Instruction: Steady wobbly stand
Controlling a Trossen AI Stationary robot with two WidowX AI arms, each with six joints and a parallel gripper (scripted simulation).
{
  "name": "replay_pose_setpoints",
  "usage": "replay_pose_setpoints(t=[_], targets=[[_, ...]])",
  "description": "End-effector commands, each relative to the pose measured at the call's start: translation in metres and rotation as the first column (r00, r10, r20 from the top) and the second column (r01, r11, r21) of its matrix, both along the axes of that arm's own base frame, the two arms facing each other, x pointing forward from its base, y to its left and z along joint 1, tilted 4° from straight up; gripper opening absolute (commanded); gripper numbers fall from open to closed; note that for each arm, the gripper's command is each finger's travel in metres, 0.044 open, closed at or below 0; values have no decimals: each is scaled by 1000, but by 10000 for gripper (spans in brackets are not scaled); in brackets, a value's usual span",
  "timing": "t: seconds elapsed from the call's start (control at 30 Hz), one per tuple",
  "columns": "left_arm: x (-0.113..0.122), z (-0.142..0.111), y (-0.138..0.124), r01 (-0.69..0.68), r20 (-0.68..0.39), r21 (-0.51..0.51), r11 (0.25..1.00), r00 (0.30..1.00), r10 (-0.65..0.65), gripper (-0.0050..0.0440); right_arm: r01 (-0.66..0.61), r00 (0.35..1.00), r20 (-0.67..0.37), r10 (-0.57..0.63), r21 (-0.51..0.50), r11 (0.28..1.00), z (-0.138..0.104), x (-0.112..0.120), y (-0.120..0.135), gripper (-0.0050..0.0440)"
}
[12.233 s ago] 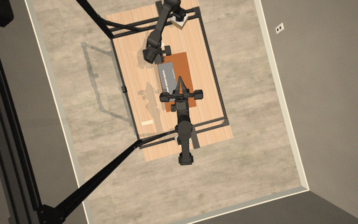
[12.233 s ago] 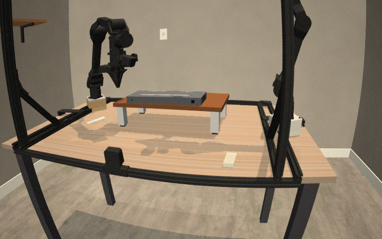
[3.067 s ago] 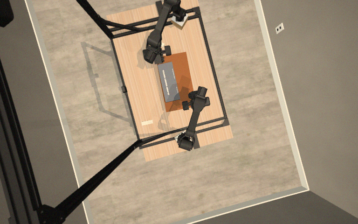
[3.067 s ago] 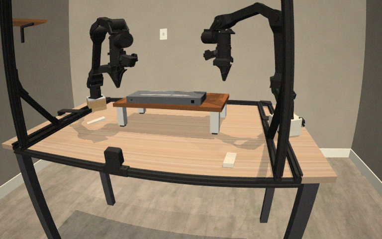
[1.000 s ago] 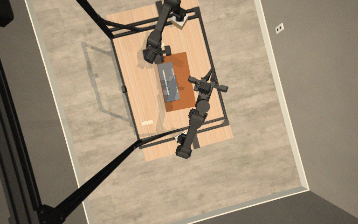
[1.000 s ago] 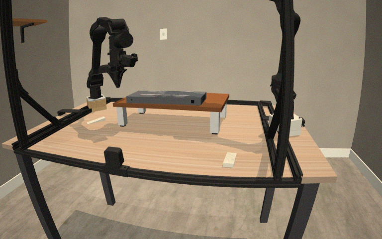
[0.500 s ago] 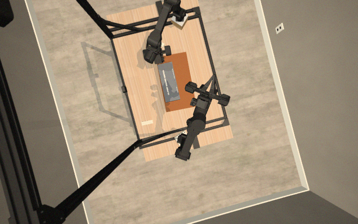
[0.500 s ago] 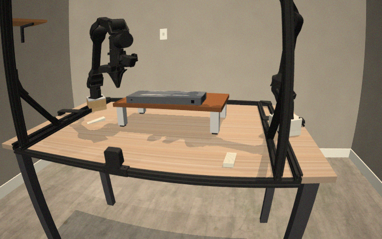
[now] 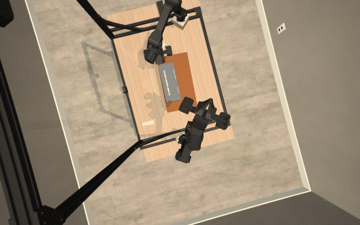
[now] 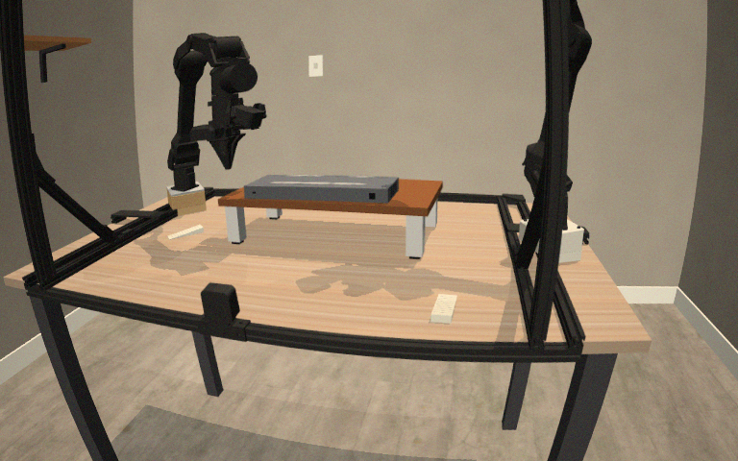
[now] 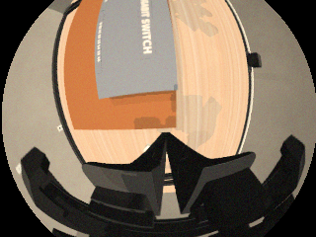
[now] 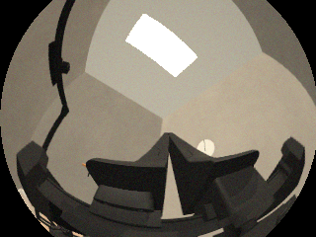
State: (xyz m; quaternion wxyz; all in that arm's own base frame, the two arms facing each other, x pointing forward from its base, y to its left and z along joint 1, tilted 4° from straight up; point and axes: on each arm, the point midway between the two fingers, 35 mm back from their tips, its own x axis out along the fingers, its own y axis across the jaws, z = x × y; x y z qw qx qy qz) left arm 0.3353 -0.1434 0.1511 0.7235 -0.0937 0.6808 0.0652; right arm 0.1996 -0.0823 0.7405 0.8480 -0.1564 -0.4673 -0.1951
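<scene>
Wood-grain worktop [image 9: 132, 79] [image 10: 337, 315] w/ stand [image 9: 187, 77] [image 10: 421, 195] [image 11: 81, 106], switch [image 9: 169, 82] [image 10: 321, 190] [image 11: 135, 54] on top; L fingers [image 9: 162, 61] [image 10: 227, 167] & R fingers [image 9: 211, 99] pressed together, nothing held; wedge [image 9: 147, 123] [image 10: 444, 308] near front edge.

The switch [image 9: 169, 82] [image 10: 321, 190] [image 11: 135, 54] is grey with white lettering, the stand's top [image 9: 187, 79] [image 10: 421, 192] [image 11: 81, 74] orange-brown, its legs [image 10: 415, 236] pale grey.

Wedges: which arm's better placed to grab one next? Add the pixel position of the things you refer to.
Left, I'd say. Its gripper [image 9: 161, 61] [image 10: 227, 166] [image 11: 166, 134] points down near the wedge [image 9: 163, 44] [image 10: 185, 231] [image 11: 147, 148] by the stand's end [image 9: 173, 56] [image 10: 231, 199] [image 11: 123, 122], though shut, so it must open first. The right gripper [image 9: 210, 100] [image 12: 168, 136] is also shut, its wrist camera facing the ceiling [image 12: 212, 74].
</scene>
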Motion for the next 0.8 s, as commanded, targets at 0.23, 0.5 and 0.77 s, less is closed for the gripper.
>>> replay_pose_setpoints(t=[0.23,0.5,0.77], targets=[[0,0,0,0,0,0,1000,1000,0,0,-39,932,354,82,-127,991,49,-98,40,0],[0,0,0,0,0,0,1000,1000,0,0,-37,917,388,93,-147,988,48,-113,47,0],[0,0,0,0,0,0,1000,1000,0,0,-41,821,548,161,-225,974,61,-168,69,0]])
